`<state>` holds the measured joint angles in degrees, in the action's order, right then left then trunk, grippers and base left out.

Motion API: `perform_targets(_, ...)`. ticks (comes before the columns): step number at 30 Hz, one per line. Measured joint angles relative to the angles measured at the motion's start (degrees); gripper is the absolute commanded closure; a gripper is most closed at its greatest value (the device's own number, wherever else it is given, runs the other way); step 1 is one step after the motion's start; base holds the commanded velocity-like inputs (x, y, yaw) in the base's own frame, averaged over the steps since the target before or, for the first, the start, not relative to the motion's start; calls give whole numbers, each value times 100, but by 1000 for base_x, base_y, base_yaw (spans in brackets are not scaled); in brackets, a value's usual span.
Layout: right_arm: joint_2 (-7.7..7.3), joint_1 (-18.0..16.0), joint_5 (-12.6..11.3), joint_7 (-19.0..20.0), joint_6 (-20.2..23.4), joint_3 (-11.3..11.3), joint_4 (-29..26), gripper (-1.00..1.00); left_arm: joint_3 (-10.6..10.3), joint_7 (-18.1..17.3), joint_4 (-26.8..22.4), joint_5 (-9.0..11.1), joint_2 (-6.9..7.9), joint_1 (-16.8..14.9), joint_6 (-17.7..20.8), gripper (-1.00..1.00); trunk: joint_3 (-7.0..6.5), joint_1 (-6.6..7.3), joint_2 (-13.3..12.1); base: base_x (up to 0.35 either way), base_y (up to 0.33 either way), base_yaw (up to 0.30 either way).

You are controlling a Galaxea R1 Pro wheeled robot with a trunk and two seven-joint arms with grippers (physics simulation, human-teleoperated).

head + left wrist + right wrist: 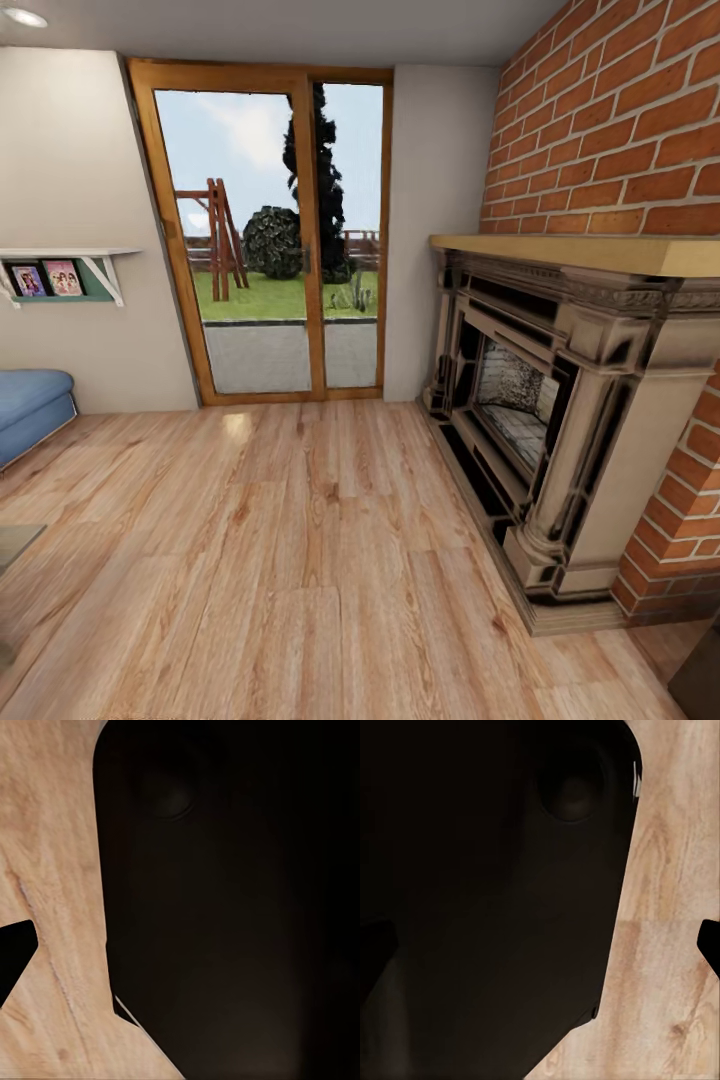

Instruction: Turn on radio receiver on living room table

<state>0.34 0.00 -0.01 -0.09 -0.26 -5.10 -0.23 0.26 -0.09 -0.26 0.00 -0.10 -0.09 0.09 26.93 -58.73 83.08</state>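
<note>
The head camera is facing glass doors (pixel 270 230) and a brick fireplace (pixel 560 400) across the living room's plank floor (pixel 300 560); a sofa (pixel 30 405) is edging in. End-effector state cannot be told; wrist views are showing dark housing over floor.

Light wood planks on the floor (pixel 300 560), smooth with a soft sheen, a bright glare patch just before the glass doors (pixel 270 230) in their warm varnished wood frame. Right of those doors, rough red brick (pixel 610 110) above a smooth pale wood mantel (pixel 580 250). The fireplace surround (pixel 600 400) looks like carved, worn stone. Far left of the doors, blue cloth sofa (pixel 30 400), matt.
</note>
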Motion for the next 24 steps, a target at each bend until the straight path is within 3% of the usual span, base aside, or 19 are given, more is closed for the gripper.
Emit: perform_targets(24,-25,0,1,0,0,0,6,-100,21,7,17,18,-8,0,-9,-100,0,0,0,0,0,270)
